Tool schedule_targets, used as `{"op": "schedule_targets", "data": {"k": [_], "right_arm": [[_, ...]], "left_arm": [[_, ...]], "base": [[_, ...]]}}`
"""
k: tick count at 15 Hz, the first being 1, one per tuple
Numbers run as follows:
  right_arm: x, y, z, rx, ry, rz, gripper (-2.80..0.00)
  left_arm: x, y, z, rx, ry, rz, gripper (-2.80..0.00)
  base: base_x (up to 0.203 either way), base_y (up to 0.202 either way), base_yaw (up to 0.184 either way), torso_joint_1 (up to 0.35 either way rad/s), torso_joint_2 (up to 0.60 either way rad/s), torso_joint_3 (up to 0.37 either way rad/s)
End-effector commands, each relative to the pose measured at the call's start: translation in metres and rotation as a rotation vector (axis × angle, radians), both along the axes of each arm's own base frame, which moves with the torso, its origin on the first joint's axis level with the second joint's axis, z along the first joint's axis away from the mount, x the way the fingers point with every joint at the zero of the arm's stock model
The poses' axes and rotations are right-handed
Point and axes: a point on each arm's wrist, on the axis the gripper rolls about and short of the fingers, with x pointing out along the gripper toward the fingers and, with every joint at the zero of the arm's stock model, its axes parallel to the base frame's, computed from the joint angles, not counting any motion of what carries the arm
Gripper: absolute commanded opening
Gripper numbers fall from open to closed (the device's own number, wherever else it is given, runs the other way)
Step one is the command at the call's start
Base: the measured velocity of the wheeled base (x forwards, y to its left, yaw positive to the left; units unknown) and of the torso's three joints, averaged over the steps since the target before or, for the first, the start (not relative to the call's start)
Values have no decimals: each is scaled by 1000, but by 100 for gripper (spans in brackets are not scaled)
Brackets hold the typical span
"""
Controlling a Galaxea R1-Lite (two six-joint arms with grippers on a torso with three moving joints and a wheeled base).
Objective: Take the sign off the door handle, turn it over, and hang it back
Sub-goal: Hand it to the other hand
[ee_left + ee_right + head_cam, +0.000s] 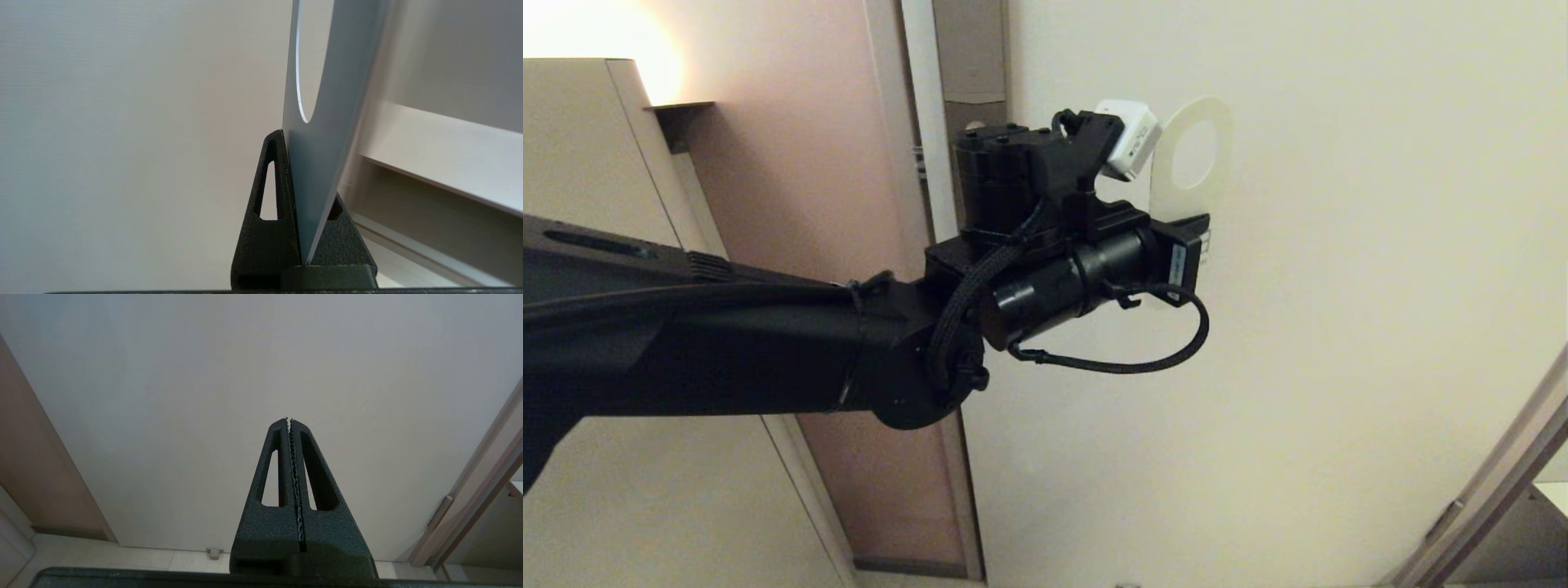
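My left arm reaches in from the left in the head view, and my left gripper (1180, 224) is raised in front of the pale door. It is shut on the lower part of the sign (1196, 200), whose white ring with the oval hole stands above the fingers. In the left wrist view the sign (327, 122) is seen edge-on, its grey-blue face showing, pinched in my left gripper (302, 171). The door handle is hidden in every view. My right gripper (289, 420) is shut on nothing and points at the bare door.
A white door-frame strip (923, 163) and a brownish panel (809, 204) run behind my left arm. A pale cabinet (580, 147) stands at the far left. Another frame (1503, 457) slants at the lower right. A small door stop (214, 552) sits on the floor.
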Motion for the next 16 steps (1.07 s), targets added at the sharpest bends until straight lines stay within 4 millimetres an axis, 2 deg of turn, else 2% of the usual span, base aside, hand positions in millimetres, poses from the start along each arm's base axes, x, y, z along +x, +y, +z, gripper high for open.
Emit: {"op": "schedule_targets", "data": {"k": [1, 5, 9, 13, 16], "right_arm": [[0, 0, 0, 0, 1, 0, -280], [0, 0, 0, 0, 1, 0, -280], [0, 0, 0, 0, 1, 0, -280], [0, 0, 0, 0, 1, 0, -280], [0, 0, 0, 0, 1, 0, -280]], "left_arm": [[-10, 13, 9, -9, -6, -92, -280], [-27, 32, 22, -40, 51, -313, -280], [-40, 41, 28, -59, 141, -522, -280], [-33, 55, 27, -15, 171, -753, -280], [-30, 53, 18, -4, 197, -755, -280]], "base": [[0, 0, 0, 0, 0, 0], [0, 0, 0, 0, 0, 0], [0, 0, 0, 0, 0, 0], [0, 0, 0, 0, 0, 0], [0, 0, 0, 0, 0, 0]]}}
